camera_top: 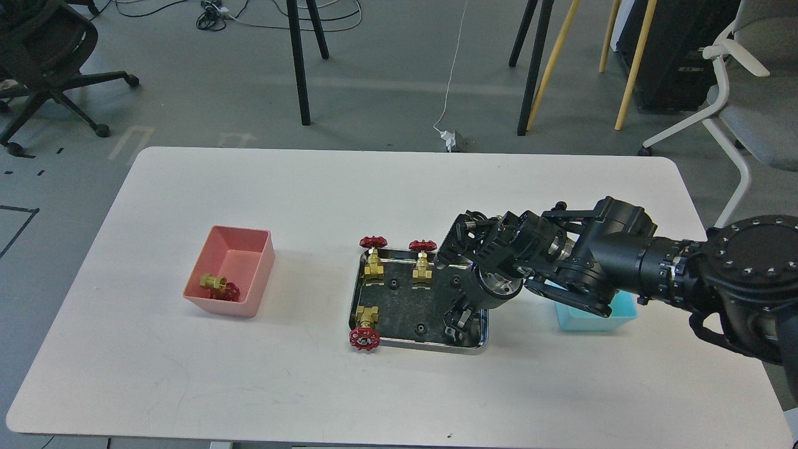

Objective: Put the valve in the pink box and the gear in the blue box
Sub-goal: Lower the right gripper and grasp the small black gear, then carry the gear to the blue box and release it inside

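My right gripper [457, 319] points down into the right end of the steel tray [374, 342]. Its dark fingers sit close together, and I cannot tell whether they hold anything. Small black gears lie on the tray floor, two at the back [394, 285] and one at the front [421, 328]. Three brass valves with red handwheels stand in the tray at the back left [374, 257], the back middle [423, 260] and the front left [365, 328]. A fourth valve [218, 286] lies in the pink box [249, 265]. The blue box [595, 319] is mostly hidden behind my right arm. My left gripper is out of view.
The white table [312, 187] ends at the bottom of the view. Chairs, stand legs and cables are on the floor beyond its far edge.
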Action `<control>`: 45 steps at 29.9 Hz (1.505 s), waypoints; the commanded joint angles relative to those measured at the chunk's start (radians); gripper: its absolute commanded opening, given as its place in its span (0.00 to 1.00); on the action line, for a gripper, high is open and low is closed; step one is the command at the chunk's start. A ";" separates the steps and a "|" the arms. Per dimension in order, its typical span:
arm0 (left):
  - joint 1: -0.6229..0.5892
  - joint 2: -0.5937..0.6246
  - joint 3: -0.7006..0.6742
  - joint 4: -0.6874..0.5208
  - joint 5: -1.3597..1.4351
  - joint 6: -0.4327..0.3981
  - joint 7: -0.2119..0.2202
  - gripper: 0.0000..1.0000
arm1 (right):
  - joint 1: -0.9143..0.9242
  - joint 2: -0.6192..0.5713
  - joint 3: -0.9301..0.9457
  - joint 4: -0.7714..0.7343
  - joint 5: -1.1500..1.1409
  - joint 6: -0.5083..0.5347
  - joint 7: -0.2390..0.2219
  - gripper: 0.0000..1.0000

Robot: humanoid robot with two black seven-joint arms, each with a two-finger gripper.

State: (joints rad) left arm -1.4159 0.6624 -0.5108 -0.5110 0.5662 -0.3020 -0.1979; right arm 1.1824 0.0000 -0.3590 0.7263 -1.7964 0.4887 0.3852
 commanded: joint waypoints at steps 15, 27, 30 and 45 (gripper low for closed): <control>0.002 -0.004 0.000 0.009 0.000 -0.003 -0.002 1.00 | 0.131 -0.136 0.190 0.047 0.060 0.000 0.000 0.14; 0.002 -0.012 -0.002 0.011 0.000 -0.002 -0.002 1.00 | 0.079 -0.538 0.195 0.189 0.088 0.000 0.000 0.15; 0.000 -0.013 -0.003 0.011 0.000 0.001 -0.002 1.00 | 0.048 -0.616 0.195 0.228 0.088 0.000 0.000 0.15; -0.002 -0.007 -0.002 0.009 0.000 -0.003 -0.002 1.00 | -0.043 -0.660 0.193 0.226 0.081 0.000 -0.002 0.28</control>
State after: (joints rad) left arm -1.4175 0.6526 -0.5138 -0.5014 0.5660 -0.3039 -0.1988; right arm 1.1475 -0.6609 -0.1637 0.9573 -1.7149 0.4887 0.3850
